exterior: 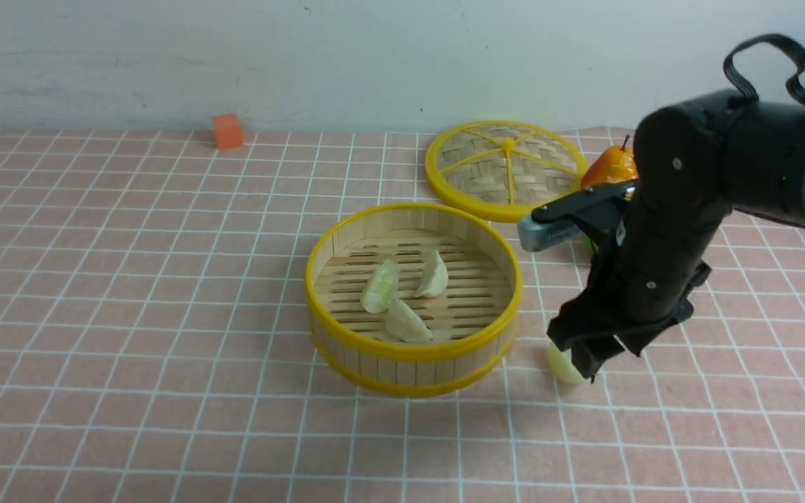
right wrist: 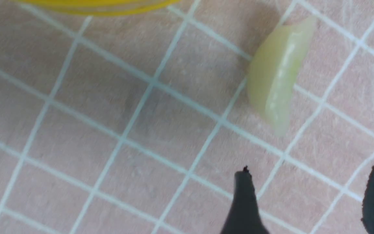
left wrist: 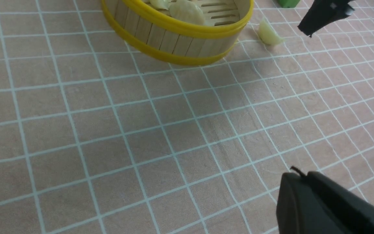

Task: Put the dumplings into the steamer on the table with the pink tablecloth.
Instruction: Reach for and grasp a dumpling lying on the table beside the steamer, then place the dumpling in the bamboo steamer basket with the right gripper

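1. Four dumplings show in all. Three dumplings (exterior: 402,293) lie on the slat floor of the steamer (exterior: 413,349), which stands in the centre of the front view on the pink tablecloth (exterior: 130,279).
2. The fourth dumpling (right wrist: 276,78) lies on the cloth just right of the steamer and outside its rim, in the lower right of the front view.
3. The right gripper (right wrist: 310,208) is low over the cloth, right next to this dumpling, with its jaws spread wide. Nothing sits between its two dark fingertips (right wrist: 243,201). In the right wrist view the dumpling lies clear of them.
4. The left gripper (left wrist: 295,182) shows only in the lower right corner of the left wrist view. It appears as one dark closed mass above bare cloth and holds nothing.
5. There is one steamer. One woven lid (exterior: 507,168) lies flat behind it in the upper right of the front view, apart from it.
6. One orange cube (exterior: 227,130) sits in the upper left by the wall.
7. One orange-yellow pear (exterior: 608,165) stands just right of the lid, partly hidden by the right arm.
8. One green block (left wrist: 287,3) is cut off at the top edge of the left wrist view.
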Action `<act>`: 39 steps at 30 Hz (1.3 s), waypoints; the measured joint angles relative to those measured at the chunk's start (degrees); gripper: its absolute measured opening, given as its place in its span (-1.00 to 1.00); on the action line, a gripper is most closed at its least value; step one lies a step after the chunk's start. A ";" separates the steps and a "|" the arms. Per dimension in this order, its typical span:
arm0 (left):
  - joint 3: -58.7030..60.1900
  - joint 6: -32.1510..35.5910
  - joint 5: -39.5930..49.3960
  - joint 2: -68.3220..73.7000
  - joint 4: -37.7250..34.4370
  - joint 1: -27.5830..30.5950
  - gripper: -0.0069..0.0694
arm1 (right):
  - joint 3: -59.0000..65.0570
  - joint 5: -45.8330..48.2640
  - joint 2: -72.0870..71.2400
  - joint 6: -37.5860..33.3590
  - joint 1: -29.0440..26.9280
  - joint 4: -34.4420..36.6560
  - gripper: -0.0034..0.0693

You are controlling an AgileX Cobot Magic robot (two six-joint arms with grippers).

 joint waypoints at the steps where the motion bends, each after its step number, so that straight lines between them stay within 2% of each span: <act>1: 0.00 0.00 0.00 0.00 -0.12 0.00 -0.77 | 0.21 -1.60 1.03 0.00 -0.13 0.00 0.37; 9: 0.00 0.00 0.00 0.00 -1.64 0.00 -0.77 | 0.46 -12.84 7.31 0.06 -0.18 -0.07 0.37; 13: 0.00 0.00 0.36 0.00 -2.08 0.00 -0.77 | 0.46 -15.17 9.09 0.11 -0.18 -0.27 0.35; 17: 0.00 0.00 0.60 0.00 -3.17 0.00 -0.76 | 0.46 -14.96 9.17 0.11 -0.18 -0.14 -0.02; 18: 0.00 0.00 0.60 0.00 -3.17 0.00 -0.76 | 0.46 -14.80 9.17 0.11 -0.18 -0.14 -0.05; 19: 0.00 0.00 0.86 0.00 -3.35 0.00 -0.76 | 0.31 -14.35 8.89 0.11 -0.18 -0.21 -0.23; 26: 0.00 0.00 1.22 0.00 -3.39 0.00 -0.74 | -7.51 -2.68 6.72 0.00 0.42 -0.07 -0.23; 30: 0.00 0.00 1.22 0.00 -3.53 0.00 -0.74 | -15.92 2.32 4.87 -0.96 3.33 0.89 -0.23; 35: 0.00 0.00 1.22 -0.05 -3.53 0.00 -0.72 | -19.93 -1.05 5.88 -1.35 7.87 1.69 -0.23; 39: 0.00 0.00 1.22 -0.05 -3.53 0.00 -0.72 | -20.05 -5.45 8.71 -1.35 9.22 2.07 -0.23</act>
